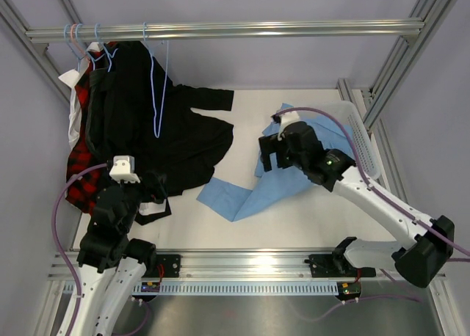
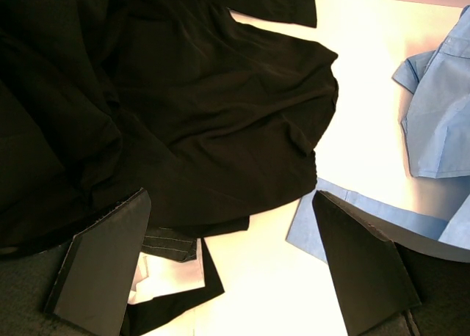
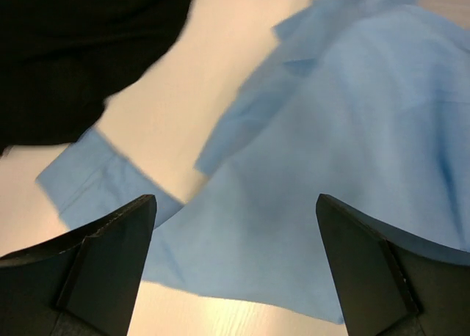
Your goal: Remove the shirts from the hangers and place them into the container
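A light blue shirt (image 1: 242,193) lies spread on the table, its far end reaching into the white mesh container (image 1: 365,141) at the right. My right gripper (image 1: 268,154) hovers open well above this shirt (image 3: 352,130), with nothing between its fingers (image 3: 110,263). A black shirt (image 1: 169,130) hangs from the rail and spills onto the table. A pale blue wire hanger (image 1: 156,94) dangles bare in front of it. My left gripper (image 1: 158,189) stands open at the black shirt's lower hem (image 2: 183,94), holding nothing.
More hangers (image 1: 77,39) hook on the metal rail (image 1: 220,31) at the back left, carrying a red-and-black plaid shirt (image 1: 79,167) and a white one (image 1: 71,79). Frame posts stand at both sides. A white cloth patch (image 2: 169,274) lies beside my left finger.
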Motion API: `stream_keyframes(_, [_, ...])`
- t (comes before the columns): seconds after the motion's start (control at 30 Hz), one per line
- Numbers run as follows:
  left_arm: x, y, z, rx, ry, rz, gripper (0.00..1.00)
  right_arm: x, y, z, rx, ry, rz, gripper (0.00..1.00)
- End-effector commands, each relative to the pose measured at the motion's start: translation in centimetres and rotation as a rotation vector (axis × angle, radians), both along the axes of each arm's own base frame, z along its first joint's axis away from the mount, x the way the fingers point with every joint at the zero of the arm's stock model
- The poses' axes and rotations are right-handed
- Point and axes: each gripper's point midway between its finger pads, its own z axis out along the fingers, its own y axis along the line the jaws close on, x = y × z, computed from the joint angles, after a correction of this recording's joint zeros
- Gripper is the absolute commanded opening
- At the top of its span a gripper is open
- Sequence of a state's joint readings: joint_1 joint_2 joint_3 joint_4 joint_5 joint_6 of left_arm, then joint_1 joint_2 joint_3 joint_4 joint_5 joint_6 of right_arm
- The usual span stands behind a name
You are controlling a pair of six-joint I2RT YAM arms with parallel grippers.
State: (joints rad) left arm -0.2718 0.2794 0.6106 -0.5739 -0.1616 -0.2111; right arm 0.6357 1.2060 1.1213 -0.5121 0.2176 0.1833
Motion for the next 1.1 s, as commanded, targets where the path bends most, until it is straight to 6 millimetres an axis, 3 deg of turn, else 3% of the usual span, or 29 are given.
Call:
stream_keyframes(0.0, [0.7, -0.1, 0.9, -0.019, -0.039, 0.013, 0.99, -2.4, 5.2, -1.4, -0.054, 0.028, 0.252, 0.99])
stream_keyframes(0.07, [0.7, -0.1, 1.0, -0.021, -0.038, 0.011, 0.99, -4.4, 8.4, -3.9, -0.083, 0.103, 0.365, 1.0])
stream_keyframes(0.17, [0.8, -0.1, 0.8, -0.018, -0.031, 0.013, 0.99, -6.5, 11.8, -7.0, -0.142, 0.17, 0.466, 0.99])
stream_keyframes(0.33, [0.8, -0.1, 0.9, -0.02, -0.034, 0.013, 0.99, -8.7, 15.9, -10.8, -0.192, 0.271, 0.593, 0.99])
stream_keyframes(0.37, [0.8, -0.1, 0.9, -0.019, -0.031, 0.015, 0.99, -9.3, 16.5, -12.6, -0.232, 0.309, 0.612, 0.99])
stream_keyframes(0.47, [0.8, -0.1, 0.8, -0.02, -0.031, 0.013, 0.99, -10.0, 19.0, -14.2, -0.24, 0.347, 0.675, 0.99])
stream_keyframes(0.63, [0.7, -0.1, 0.9, -0.021, -0.037, 0.013, 0.99, -9.9, 20.1, -17.1, -0.28, 0.395, 0.689, 0.99])
stream_keyframes(1.07, [0.7, -0.1, 1.0, -0.02, -0.041, 0.011, 0.99, -8.8, 20.2, -21.0, -0.396, 0.44, 0.682, 0.99])
